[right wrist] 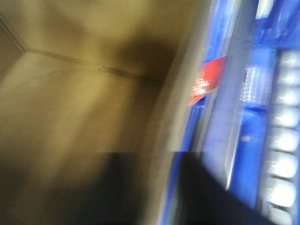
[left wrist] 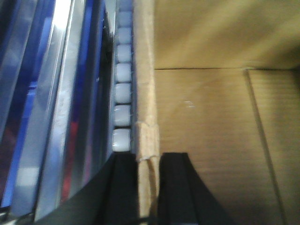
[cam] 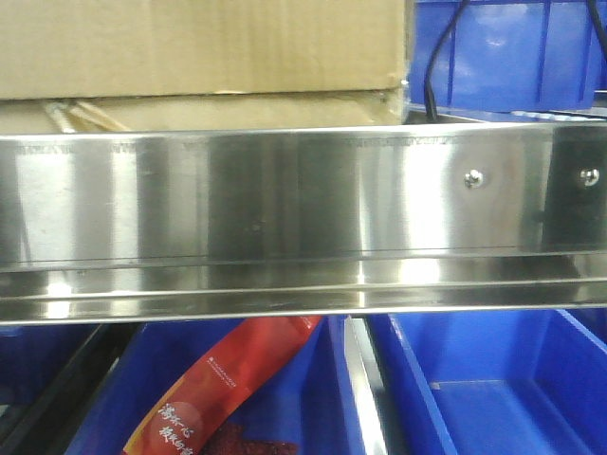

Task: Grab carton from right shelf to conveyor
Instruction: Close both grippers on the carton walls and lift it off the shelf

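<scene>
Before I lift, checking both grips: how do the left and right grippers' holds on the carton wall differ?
The left gripper pinches the carton wall, fingers against both faces; the right gripper has its fingers wider around it, and blur hides any contact. Outside the left gripper runs a row of white rollers; outside the right gripper lies a red packet among blue. Shared: each has one finger inside the carton, one outside.
</scene>
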